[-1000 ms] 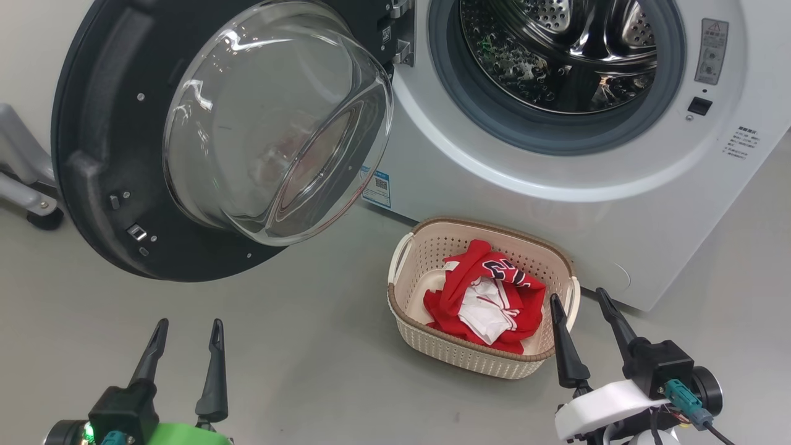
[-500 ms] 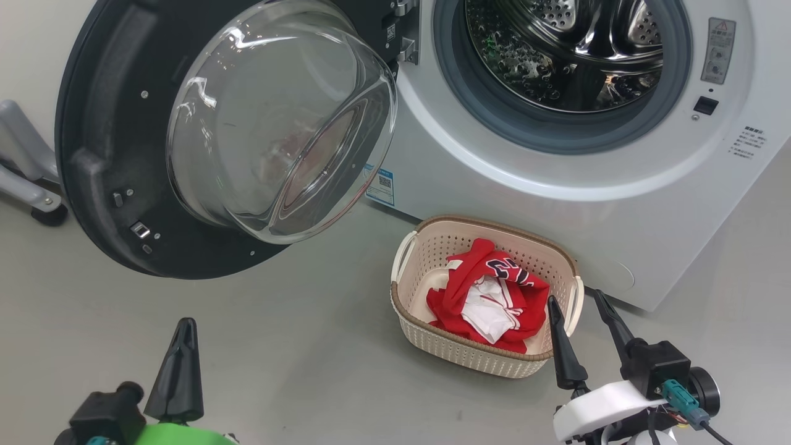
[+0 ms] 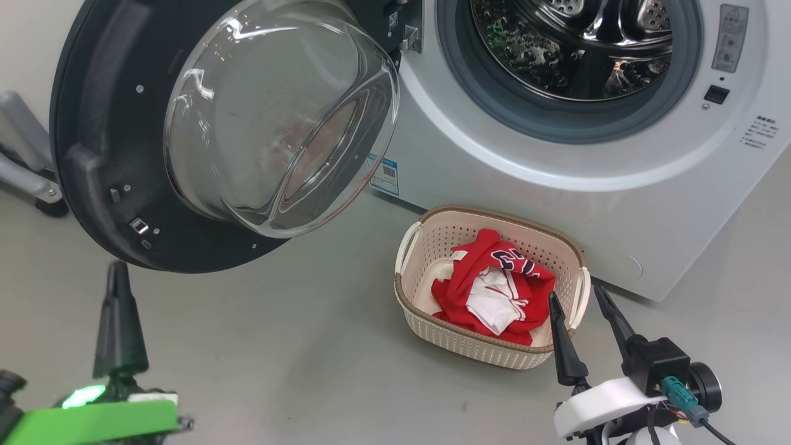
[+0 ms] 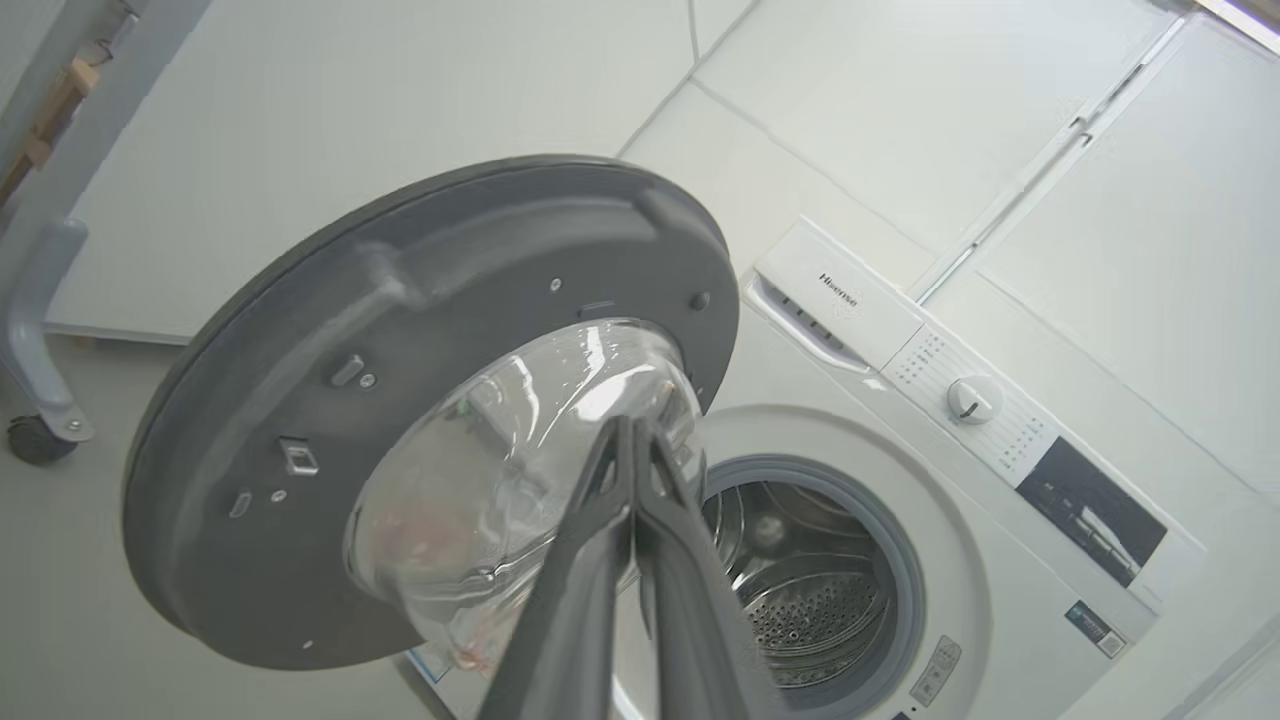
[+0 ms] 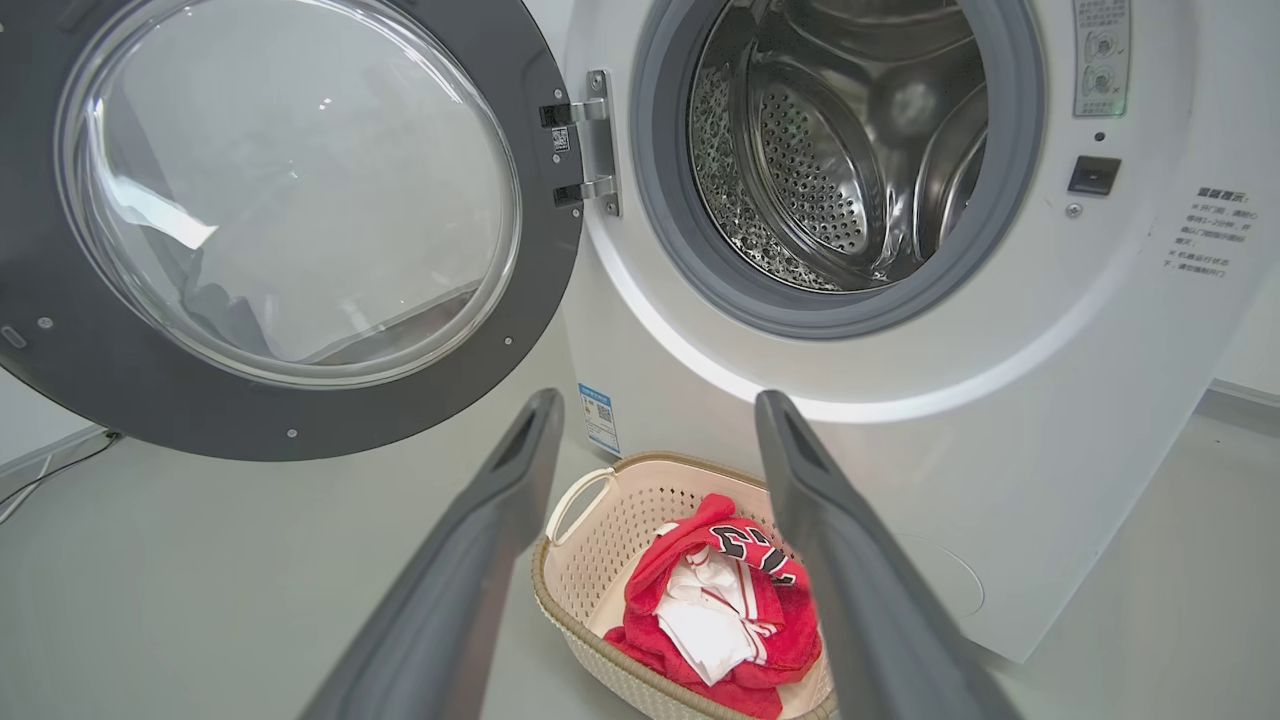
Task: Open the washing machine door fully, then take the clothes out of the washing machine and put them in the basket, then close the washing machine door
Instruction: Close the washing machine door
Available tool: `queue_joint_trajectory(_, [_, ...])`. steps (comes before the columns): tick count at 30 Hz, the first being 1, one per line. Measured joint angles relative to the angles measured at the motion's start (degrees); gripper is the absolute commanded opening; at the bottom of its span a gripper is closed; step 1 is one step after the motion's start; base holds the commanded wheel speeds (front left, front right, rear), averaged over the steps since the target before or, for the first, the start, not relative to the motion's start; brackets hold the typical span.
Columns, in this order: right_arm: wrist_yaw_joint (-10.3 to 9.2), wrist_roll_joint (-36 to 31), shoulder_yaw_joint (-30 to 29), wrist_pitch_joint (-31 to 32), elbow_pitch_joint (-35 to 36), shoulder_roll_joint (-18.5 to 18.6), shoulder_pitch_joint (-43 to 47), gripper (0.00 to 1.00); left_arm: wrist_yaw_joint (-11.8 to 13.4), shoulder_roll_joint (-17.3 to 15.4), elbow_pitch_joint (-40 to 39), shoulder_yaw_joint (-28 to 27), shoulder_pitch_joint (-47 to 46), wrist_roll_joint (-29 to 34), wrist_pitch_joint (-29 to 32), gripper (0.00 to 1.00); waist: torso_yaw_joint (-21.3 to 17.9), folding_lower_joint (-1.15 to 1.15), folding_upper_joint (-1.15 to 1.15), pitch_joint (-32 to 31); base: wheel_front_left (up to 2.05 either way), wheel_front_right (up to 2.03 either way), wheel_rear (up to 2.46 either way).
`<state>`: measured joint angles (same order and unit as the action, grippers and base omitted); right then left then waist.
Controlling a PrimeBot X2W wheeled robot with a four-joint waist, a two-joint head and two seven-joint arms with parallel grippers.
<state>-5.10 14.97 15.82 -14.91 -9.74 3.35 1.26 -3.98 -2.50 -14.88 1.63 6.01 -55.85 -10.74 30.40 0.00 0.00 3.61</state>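
With the clothes in the basket just ahead of the released right gripper, seemingly down to closing: calls for pressing the clenched, empty left gripper against the washing machine door, wide open above and ahead of it.

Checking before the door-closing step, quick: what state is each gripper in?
Left gripper, long dark fingers: closed, holding nothing.
Right gripper, long dark fingers: open, holding nothing.

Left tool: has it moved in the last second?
Yes. The left tool shut and went left and up, nearer the lower rim of the door.
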Motion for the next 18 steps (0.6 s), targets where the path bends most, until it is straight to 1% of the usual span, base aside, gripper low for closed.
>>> queue_joint_trajectory(2, [-0.01,-0.09,-0.14,0.00,0.01,0.08,-0.20,1.00,-1.20,0.09,-1.72,-0.75,-1.53,-4.68,-0.31,0.00,0.05,0.00,0.00,0.40,0.00,0.00,0.00])
queue_joint_trajectory(6, [-0.02,-0.40,-0.25,0.00,0.03,0.26,-0.93,1.00,-1.44,0.09,-4.15,-3.78,-4.98,-10.51,-0.96,0.00,0.14,0.00,0.00,1.15,0.00,0.00,0.00])
queue_joint_trajectory(10, [-0.05,-0.87,-0.24,0.00,0.01,0.54,-1.22,1.00,-1.44,-0.03,-5.05,-8.26,-8.50,-11.13,-1.02,0.00,0.22,0.00,0.00,1.46,0.00,0.00,0.00])
queue_joint_trajectory(12, [-0.05,-1.01,-0.29,0.00,0.01,0.77,-1.31,1.00,-1.44,-1.20,-5.41,-10.66,-10.10,-11.24,-1.02,0.00,0.23,0.00,0.00,1.50,0.00,0.00,0.00])
queue_joint_trajectory(14, [-0.07,-1.01,-0.44,0.00,0.01,0.79,-1.34,1.00,-1.44,-3.43,-5.41,-12.44,-12.09,-11.43,-0.80,0.00,0.21,0.00,0.00,1.52,0.00,0.00,0.00])
queue_joint_trajectory(16, [-0.08,-1.01,-0.53,0.00,0.02,0.77,-1.38,1.00,-1.44,-5.50,-4.89,-13.60,-14.02,-13.34,0.67,0.00,0.17,0.00,0.00,1.55,0.00,0.00,0.00])
queue_joint_trajectory(18, [-0.08,-1.03,-0.25,0.00,0.02,0.76,-1.49,1.00,-1.44,-7.22,-3.68,-16.16,-15.54,-14.44,1.20,0.00,0.00,0.00,0.00,1.59,0.00,0.00,0.00])
